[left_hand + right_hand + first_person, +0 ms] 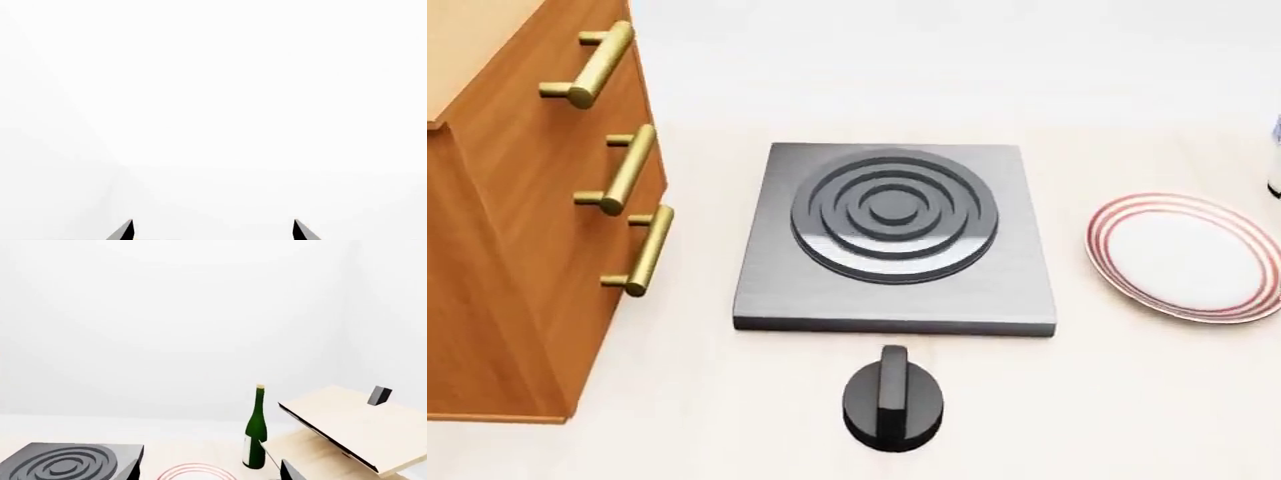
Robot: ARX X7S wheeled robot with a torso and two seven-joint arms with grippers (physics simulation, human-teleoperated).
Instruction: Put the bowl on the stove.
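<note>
I am looking for the bowl and seeing none. One stove (894, 240) is lying between one cabinet (507, 210) and one plate (1188, 255), one knob (892, 398) near its front edge. My left gripper (213, 231) is spread; the right one, I cannot tell.

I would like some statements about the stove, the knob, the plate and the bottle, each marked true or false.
1. The stove has one round burner. True.
2. A bowl sits on the burner. False: the burner is bare, and no bowl shows in any view.
3. The knob lies on the stove. False: it lies on the table, apart from the stove.
4. The plate has red rings. True.
5. The bottle lies on its side. False: it stands upright.
</note>
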